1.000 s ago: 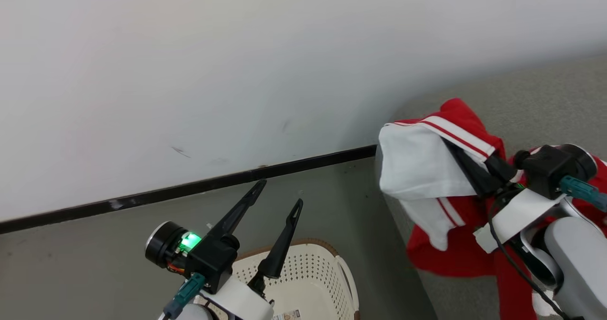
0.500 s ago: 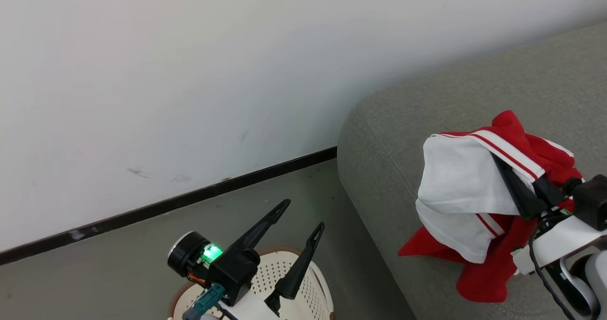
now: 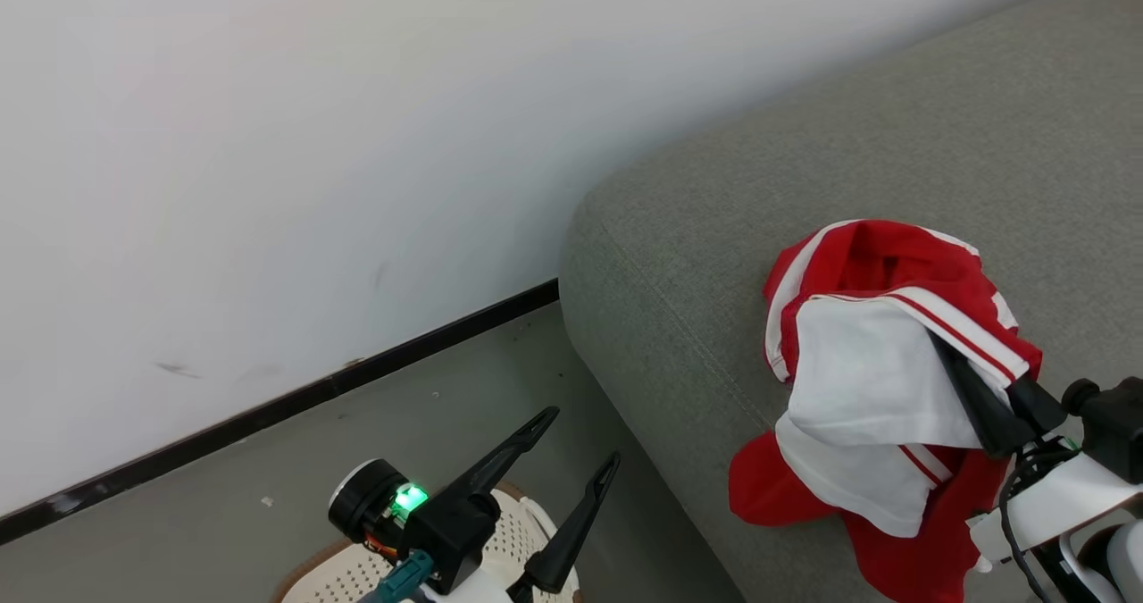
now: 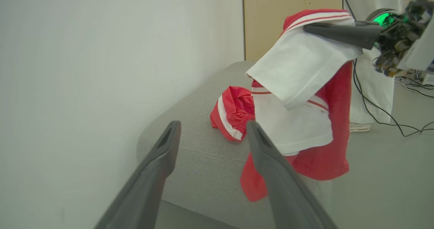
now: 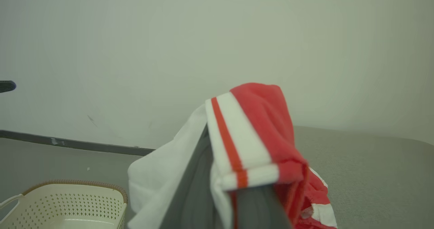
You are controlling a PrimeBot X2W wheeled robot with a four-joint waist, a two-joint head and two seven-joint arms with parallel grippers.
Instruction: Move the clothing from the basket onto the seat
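1. Plain pale wall (image 3: 268, 138) is filling the head view from 9 to 12 o'clock, with a few dark scuffs; a dark baseboard (image 3: 268, 411) is running along its foot.
2. Bare grey floor (image 3: 223, 496) is lying below it, at 7 o'clock.
3. The basket (image 3: 344, 576) is standing on the floor at 6 o'clock, partly cut off by the frame edge.
4. The left gripper (image 3: 580, 438) is hovering above the basket, fingers spread wide, nothing between them.
5. The seat (image 3: 804, 165) is taking up 1 to 4 o'clock, rounded corner pointing toward the wall.
6. The right gripper (image 3: 960, 380) is clamping the clothing (image 3: 875, 397) at 4 o'clock, the cloth hanging over the seat's near edge.
7. A second red garment (image 4: 230, 112) is lying bunched on the seat, just beside the held one.
8. In the left wrist view, a wooden panel (image 4: 274, 18) is standing behind the seat at 12 o'clock, and cables (image 4: 390, 117) are trailing on the floor at 3 o'clock.
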